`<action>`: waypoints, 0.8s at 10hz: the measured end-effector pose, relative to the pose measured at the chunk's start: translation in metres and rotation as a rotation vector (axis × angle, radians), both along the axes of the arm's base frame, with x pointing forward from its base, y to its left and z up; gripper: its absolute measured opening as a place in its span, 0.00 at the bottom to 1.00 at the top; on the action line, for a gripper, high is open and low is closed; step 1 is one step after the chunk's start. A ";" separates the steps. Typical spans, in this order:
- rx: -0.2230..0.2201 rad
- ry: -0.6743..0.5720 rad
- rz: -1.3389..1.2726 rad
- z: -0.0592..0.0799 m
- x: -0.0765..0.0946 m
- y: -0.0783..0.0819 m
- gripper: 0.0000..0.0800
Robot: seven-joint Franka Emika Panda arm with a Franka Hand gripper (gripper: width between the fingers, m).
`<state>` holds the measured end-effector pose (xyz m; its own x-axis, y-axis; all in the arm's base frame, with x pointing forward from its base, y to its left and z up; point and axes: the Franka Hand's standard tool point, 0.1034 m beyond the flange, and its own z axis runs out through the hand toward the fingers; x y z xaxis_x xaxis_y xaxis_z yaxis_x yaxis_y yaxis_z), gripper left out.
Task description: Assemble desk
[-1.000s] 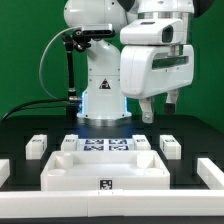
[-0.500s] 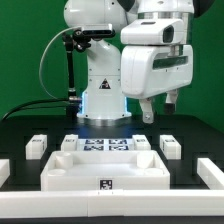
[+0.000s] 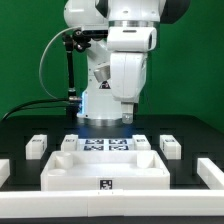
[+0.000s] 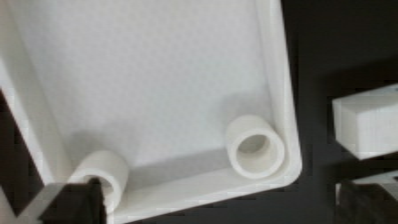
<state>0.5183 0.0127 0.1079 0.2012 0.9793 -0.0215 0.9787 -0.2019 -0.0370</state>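
Note:
The desk top [image 3: 105, 172] is a wide white rimmed tray lying at the front middle of the black table. In the wrist view the desk top [image 4: 169, 90] shows its inner face with two round sockets [image 4: 258, 150]. Several square white legs lie beside it: two on the exterior view's left [image 3: 37, 145] and two on the right [image 3: 170, 146]. One leg [image 4: 368, 120] also shows in the wrist view. My gripper [image 3: 130, 116] hangs above the back of the desk top. In the wrist view the gripper [image 4: 217, 210] is open and empty, with one finger [image 4: 63, 205] near a socket.
The marker board [image 3: 105, 146] lies flat just behind the desk top. White rails stand at the table's left edge [image 3: 4, 170] and right edge [image 3: 210, 172]. The robot base [image 3: 100, 95] and black cables stand at the back, before a green wall.
The hand has moved toward the exterior view's left and turned about its axis. It now hangs over the desk top instead of over the right legs.

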 end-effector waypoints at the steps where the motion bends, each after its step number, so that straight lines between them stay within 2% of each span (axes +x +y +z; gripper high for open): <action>1: 0.002 0.000 0.049 0.000 0.001 0.000 0.81; 4: 0.003 0.006 0.060 -0.004 -0.002 -0.003 0.81; 5: 0.009 -0.011 0.125 -0.019 -0.012 -0.012 0.81; 6: 0.012 -0.006 0.137 -0.036 -0.030 -0.026 0.81; 8: 0.027 -0.003 0.140 -0.070 -0.048 -0.041 0.81</action>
